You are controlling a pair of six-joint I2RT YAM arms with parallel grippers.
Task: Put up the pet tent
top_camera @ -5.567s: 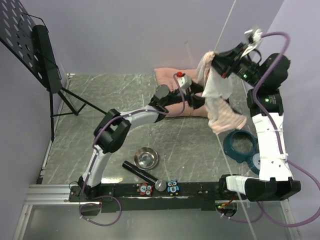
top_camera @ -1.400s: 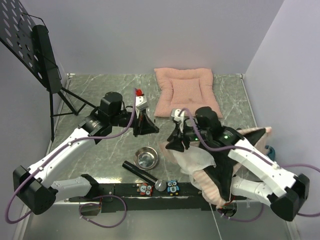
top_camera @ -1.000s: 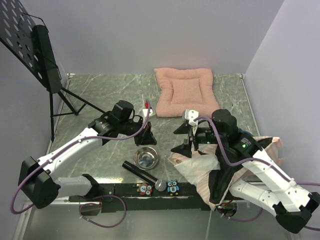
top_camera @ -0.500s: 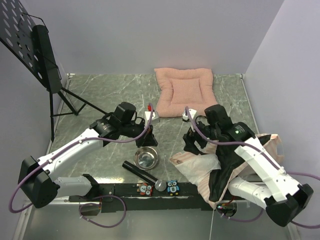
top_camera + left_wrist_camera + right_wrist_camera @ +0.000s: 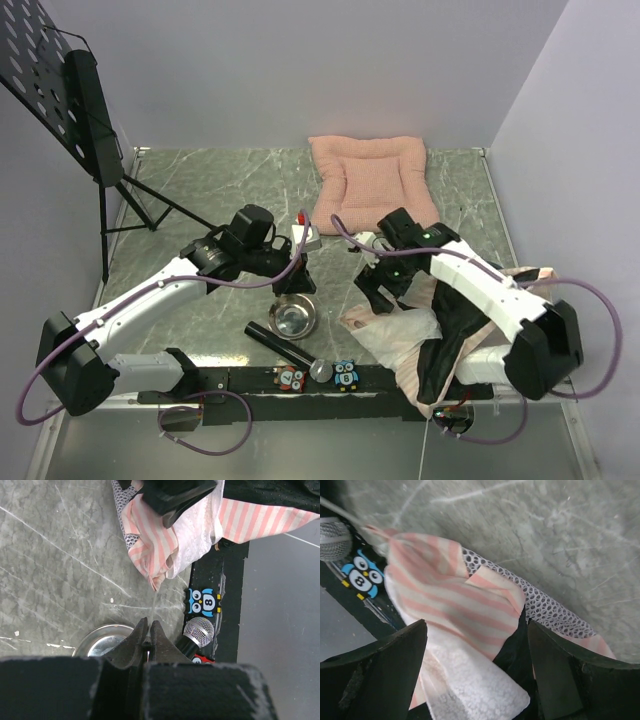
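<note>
— Where are we with the tent (image 5: 400,335)?
— It lies crumpled at the table's near right edge, not raised yet. Our right gripper (image 5: 476,625) hovers over it, fingers wide and empty.
— The left gripper (image 5: 148,622)?
— Pinched shut above the bowl (image 5: 292,317); whether it holds a pole, we cannot tell. Next we likely need a firm hold on the fabric.

Top view, clock positions from the middle of the tabletop (image 5: 200,190).

- **1 o'clock:** cushion (image 5: 370,180), at the far edge.
- **4 to 5 o'clock:** pet tent (image 5: 400,335), heaped and reaching over the near rail (image 5: 240,380).
- **6 o'clock:** bowl (image 5: 292,316), just left of the tent, with the microphone (image 5: 290,352) just before it.
- **On the rail:** owl stickers (image 5: 345,374).
- **10 o'clock:** music stand (image 5: 70,90).
- **Tools:** left tool (image 5: 298,280) over the bowl's far rim, right tool (image 5: 375,300) over the tent's left edge.
</note>
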